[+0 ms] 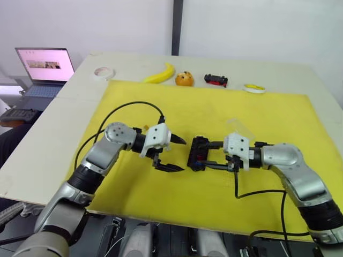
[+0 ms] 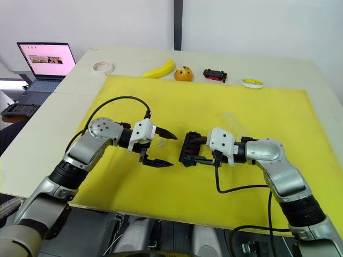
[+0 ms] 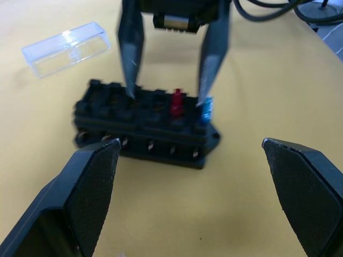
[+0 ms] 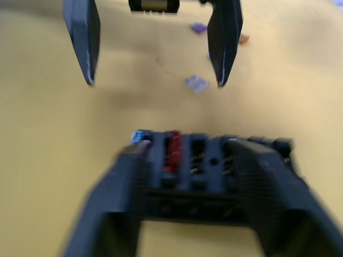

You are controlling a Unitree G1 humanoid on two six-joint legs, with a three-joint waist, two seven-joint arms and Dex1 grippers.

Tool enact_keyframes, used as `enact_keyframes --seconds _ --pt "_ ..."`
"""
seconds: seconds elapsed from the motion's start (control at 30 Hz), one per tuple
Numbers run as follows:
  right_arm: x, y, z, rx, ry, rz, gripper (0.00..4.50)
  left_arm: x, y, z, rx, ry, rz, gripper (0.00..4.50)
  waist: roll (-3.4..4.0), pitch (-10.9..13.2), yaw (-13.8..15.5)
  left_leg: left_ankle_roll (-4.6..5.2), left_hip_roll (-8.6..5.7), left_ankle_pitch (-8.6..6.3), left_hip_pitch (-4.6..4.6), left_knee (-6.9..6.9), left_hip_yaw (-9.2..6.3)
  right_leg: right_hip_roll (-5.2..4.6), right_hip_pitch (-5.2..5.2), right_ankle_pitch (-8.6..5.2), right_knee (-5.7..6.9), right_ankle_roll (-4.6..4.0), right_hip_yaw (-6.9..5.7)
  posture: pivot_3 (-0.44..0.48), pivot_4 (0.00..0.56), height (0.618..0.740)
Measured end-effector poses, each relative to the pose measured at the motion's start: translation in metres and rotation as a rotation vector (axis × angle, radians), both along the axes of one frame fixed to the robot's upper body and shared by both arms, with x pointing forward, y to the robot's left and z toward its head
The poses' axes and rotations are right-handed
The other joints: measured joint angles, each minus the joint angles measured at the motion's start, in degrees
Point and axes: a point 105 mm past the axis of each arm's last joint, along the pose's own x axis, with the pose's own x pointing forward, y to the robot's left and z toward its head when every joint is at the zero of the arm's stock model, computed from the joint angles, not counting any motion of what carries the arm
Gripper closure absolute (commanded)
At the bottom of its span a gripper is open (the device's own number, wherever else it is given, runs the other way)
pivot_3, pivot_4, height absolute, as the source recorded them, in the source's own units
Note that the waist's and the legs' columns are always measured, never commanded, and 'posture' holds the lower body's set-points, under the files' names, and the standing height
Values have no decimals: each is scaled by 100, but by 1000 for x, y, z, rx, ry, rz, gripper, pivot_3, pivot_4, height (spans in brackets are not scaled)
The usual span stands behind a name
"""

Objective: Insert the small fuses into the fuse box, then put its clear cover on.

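The black fuse box (image 1: 197,153) lies mid-mat, with a red fuse (image 3: 177,101) and a teal-blue fuse (image 3: 206,110) standing in its slots. My right gripper (image 1: 214,154) is open, and its fingertips (image 3: 131,80) rest against the box's top edge on my right. My left gripper (image 1: 172,155) hovers open just left of the box, touching nothing. Loose small fuses (image 4: 197,83) lie on the mat under the left gripper. The clear cover (image 3: 67,48) sits on the mat behind my right gripper.
A yellow mat (image 1: 161,107) covers the table. Along its far edge are a banana (image 1: 161,75), a muffin (image 1: 184,79), a red-and-black toy car (image 1: 215,80) and two tape rolls (image 1: 104,72), (image 1: 254,88). A laptop (image 1: 45,67) stands far left.
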Motion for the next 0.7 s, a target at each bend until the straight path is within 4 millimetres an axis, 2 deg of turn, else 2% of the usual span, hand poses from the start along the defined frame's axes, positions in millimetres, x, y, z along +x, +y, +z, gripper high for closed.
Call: enact_keyframes --seconds 0.13,0.37,0.47,0.57,0.6,0.7 --pt "-6 4 17 27 -22 19 1691 0 0 0 -1 -5 -2 0 0 0 3 0 0 0 0 0 0 -5 0 0 0 0 0 0 150 740" --pt "-4 -3 19 72 20 -52 1691 0 -1 1 -6 -13 -6 0 0 0 4 1 0 -1 0 1 0 -8 0 0 0 0 1 0 150 740" --pt "-9 -2 12 108 61 -70 2534 -1 -3 1 -12 -12 -10 0 0 0 5 2 -1 -1 -1 0 0 -8 0 0 0 0 1 0 150 740" --pt "-16 0 3 139 108 -81 4066 -1 -3 1 -12 -11 -13 0 0 0 1 2 -1 -1 -1 1 0 -7 0 0 1 0 1 0 150 740" --pt "-17 1 1 149 113 -84 4447 -1 -3 1 -12 -11 -14 0 0 0 -1 3 -1 -1 -1 1 0 -6 0 0 1 0 1 0 150 740" --pt "-19 3 -2 167 122 -100 4447 -2 -3 1 -13 -13 -17 0 0 0 -1 2 0 -1 0 2 0 -3 0 0 3 0 1 0 150 740"
